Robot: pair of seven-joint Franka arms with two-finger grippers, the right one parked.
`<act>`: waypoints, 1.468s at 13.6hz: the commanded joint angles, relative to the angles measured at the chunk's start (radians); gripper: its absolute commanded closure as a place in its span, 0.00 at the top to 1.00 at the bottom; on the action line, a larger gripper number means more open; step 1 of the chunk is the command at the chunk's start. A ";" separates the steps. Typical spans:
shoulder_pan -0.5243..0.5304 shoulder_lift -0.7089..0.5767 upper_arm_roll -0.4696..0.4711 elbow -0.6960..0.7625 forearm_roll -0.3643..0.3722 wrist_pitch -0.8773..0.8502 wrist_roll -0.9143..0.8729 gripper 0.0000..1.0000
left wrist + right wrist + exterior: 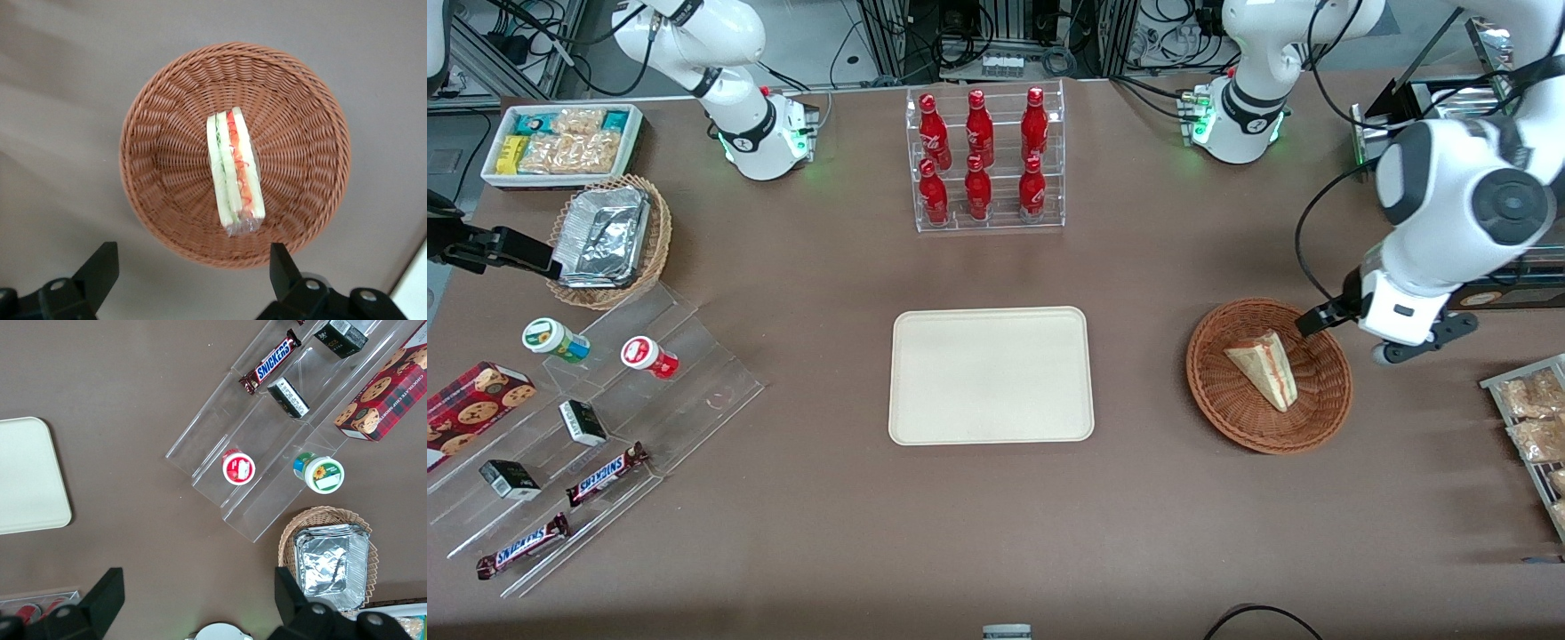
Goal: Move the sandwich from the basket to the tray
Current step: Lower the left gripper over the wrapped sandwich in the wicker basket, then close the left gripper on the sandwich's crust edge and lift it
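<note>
The sandwich (1263,367) is a pale wedge with red, orange and green layers. It lies in the round reddish-brown wicker basket (1227,418), toward the working arm's end of the table. In the left wrist view the sandwich (233,167) lies on its side in the middle of the basket (300,133). My left gripper (1343,342) hovers above the basket's rim on the working arm's side, open and empty, as the left wrist view (190,267) also shows. The cream-white tray (991,375) lies empty at the table's middle and shows partly in the right wrist view (27,473).
A clear rack of red bottles (985,160) stands farther from the camera than the tray. A rack of snack packets (1534,427) lies near the basket at the working arm's table edge. A clear stepped stand (605,427) with snacks, a tan foil basket (609,240) and a white bin (560,142) lie toward the parked arm's end.
</note>
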State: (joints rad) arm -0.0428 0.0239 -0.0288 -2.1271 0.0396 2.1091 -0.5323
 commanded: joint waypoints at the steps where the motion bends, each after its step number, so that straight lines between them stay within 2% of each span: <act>1: -0.032 -0.047 0.001 -0.100 -0.014 0.100 -0.102 1.00; 5: -0.078 0.004 0.003 -0.154 -0.012 0.250 -0.207 1.00; 11: -0.078 0.096 0.004 -0.182 -0.007 0.403 -0.221 1.00; 20: -0.078 0.163 0.007 -0.195 0.005 0.488 -0.227 1.00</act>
State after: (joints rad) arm -0.1147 0.1914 -0.0286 -2.3121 0.0361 2.5766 -0.7443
